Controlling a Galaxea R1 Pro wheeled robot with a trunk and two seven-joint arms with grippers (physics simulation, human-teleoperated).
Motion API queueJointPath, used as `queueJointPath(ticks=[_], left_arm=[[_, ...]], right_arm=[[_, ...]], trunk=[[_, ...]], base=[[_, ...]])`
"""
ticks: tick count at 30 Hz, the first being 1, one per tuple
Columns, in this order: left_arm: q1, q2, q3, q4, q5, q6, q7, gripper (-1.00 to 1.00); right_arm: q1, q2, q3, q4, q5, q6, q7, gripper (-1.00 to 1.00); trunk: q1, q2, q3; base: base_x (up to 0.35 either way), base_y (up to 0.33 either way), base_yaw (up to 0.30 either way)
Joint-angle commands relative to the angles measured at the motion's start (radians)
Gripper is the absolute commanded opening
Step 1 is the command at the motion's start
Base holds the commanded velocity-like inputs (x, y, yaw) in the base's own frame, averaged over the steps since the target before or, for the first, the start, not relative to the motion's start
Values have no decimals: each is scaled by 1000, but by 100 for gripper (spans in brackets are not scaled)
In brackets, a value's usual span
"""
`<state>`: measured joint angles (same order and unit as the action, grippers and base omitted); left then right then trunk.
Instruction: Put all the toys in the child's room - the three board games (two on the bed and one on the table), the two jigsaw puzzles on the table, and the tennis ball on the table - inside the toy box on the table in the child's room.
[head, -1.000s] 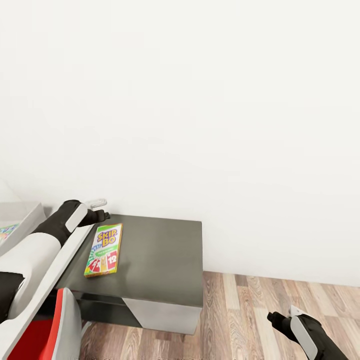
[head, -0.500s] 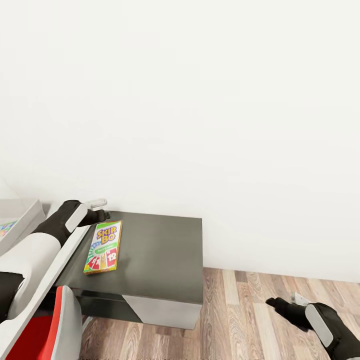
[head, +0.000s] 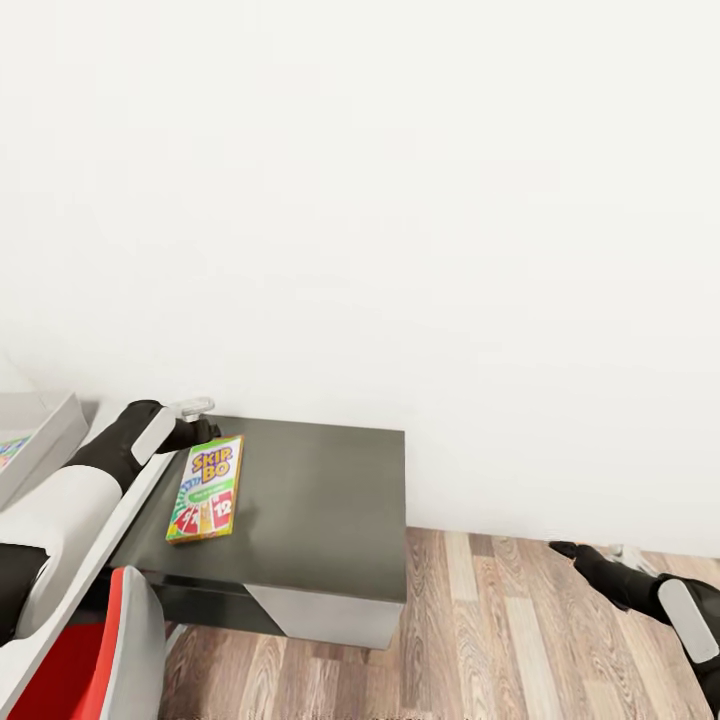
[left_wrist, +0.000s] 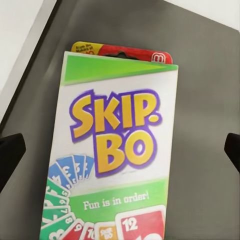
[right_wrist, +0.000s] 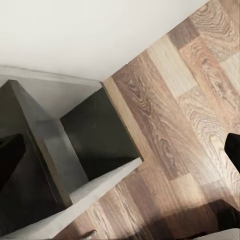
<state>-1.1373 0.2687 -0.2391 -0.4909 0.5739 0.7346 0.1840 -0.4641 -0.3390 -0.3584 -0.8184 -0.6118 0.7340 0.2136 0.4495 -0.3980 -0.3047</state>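
From the head camera, one card game box lies flat on a dark grey table that stands against a plain white wall. The box sits near the table's left edge, its length running toward the wall. The left gripper hangs just beyond the box's far end, close to the wall; how wide it stands cannot be told from here. At the far left, part of a pale tray-like box shows, with a scrap of colour inside that is too cut off to name. A red and white chair sits in the lower left corner, beside the table's front. Wooden floor spreads to the right, and the right gripper hangs above it, well apart from the table.

Through the left wrist camera, the same single box reads "SKIP-BO" and lies face up on the grey surface. Two dark fingertips sit at opposite edges of the picture, spread wide, with the box between them and untouched.

The right wrist camera looks at the wood floor, the white wall and the table's grey end panel and dark recess. Its fingertips also stand far apart, holding nothing.
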Motion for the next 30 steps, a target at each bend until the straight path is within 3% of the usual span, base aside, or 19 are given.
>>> queueJointPath(ticks=[1, 7, 9, 11, 15, 25, 27, 30], left_arm=[[-1, 1, -8, -1, 11, 2, 8, 100], [-1, 1, -8, -1, 11, 2, 8, 100], [-1, 1, -8, -1, 12, 2, 8, 100], [-1, 0, -8, -1, 12, 2, 8, 100], [-1, 2, -8, -1, 13, 2, 7, 100], [-1, 3, -6, -1, 14, 3, 5, 100], [-1, 6, -3, -1, 14, 5, -6, 100], [-1, 27, 0, -1, 13, 7, -77, 100]], right_arm=[[1, -1, -10, -20, 3, 12, 28, 100], [12, -3, -38, -71, 4, 71, 209, 100], [13, -3, -49, -77, 5, 89, 308, 100], [15, -4, -56, -85, 12, 112, 449, 100], [16, -4, -59, -91, 21, 132, 585, 100], [15, -3, -59, -93, 23, 141, 640, 100], [15, -3, -58, -94, 24, 141, 641, 100], [15, -3, -57, -93, 24, 142, 642, 100]], trunk=[[1, -2, -4], [1, -2, -13], [1, -2, -17], [1, -2, -20], [1, -2, -27], [1, -2, -43], [1, -2, -46], [1, -2, -51]], base=[[0, 0, 0], [0, 0, 0], [0, 0, 0], [0, 0, 0], [0, 0, 0], [0, 0, 0], [0, 0, 0], [0, 0, 0]])
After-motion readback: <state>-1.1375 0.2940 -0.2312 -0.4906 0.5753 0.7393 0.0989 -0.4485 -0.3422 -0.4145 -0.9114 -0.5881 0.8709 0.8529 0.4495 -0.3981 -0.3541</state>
